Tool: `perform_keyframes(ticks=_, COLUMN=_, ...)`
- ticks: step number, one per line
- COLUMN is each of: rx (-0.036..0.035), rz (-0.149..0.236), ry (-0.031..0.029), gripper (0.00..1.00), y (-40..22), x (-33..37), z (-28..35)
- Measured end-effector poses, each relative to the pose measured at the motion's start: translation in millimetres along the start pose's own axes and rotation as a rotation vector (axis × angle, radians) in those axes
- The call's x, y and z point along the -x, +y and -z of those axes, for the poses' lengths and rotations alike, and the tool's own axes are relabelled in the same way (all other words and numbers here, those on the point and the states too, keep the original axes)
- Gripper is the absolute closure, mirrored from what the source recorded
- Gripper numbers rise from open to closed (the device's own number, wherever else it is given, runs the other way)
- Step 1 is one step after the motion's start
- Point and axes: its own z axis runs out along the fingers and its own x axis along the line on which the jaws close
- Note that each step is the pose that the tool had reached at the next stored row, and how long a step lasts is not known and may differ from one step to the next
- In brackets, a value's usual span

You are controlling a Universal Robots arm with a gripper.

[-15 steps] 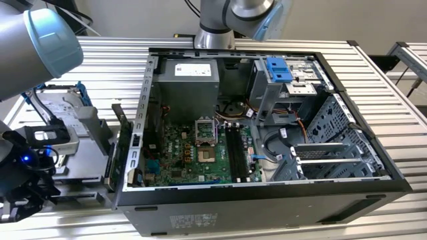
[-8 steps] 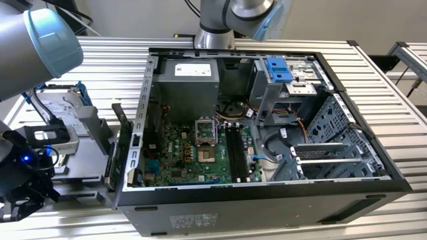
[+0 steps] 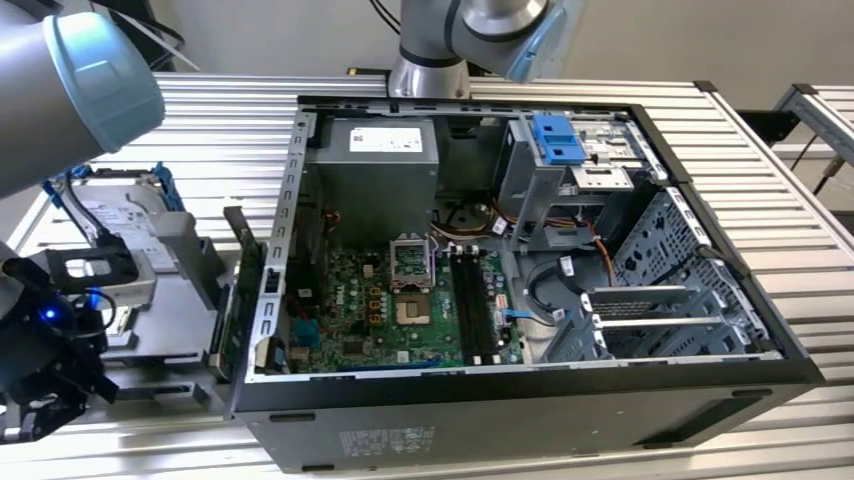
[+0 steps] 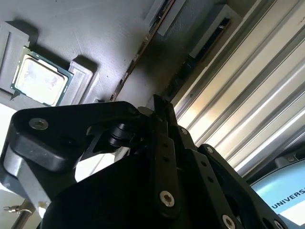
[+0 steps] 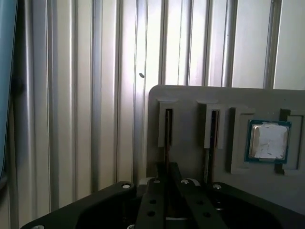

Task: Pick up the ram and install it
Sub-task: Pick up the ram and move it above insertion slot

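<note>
The end effector (image 5: 168, 167) is drawn narrow, its jaws almost together and closed on the middle of the ram (image 5: 167, 129), as far as I can see from both wrist views; the stick runs in between the black fingers (image 5: 155, 200) and is lost there. The ram still sits in its slot in the grey holder block (image 5: 190, 95), seen edge-on as a thin dark line; its long axis runs out on both sides of the end effector, in line with the jaws and parallel to the slats of the aluminium worktop (image 5: 71, 95). Just beside it, in the next slot, a second memory stick (image 5: 212, 129) lies parallel; beyond that one, farther to the side of the end effector, a square silver processor chip (image 5: 268, 141) rests in its own recess. In the exterior view the open computer case (image 3: 534, 420) stands right beside the holder.
</note>
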Motion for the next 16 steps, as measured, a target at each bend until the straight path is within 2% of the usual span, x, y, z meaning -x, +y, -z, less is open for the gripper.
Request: perform_keyframes(ticks=16, rx=0.0, rz=0.0, ry=0.0002, gripper=1.0, y=-0.1, x=0.4, z=72.7)
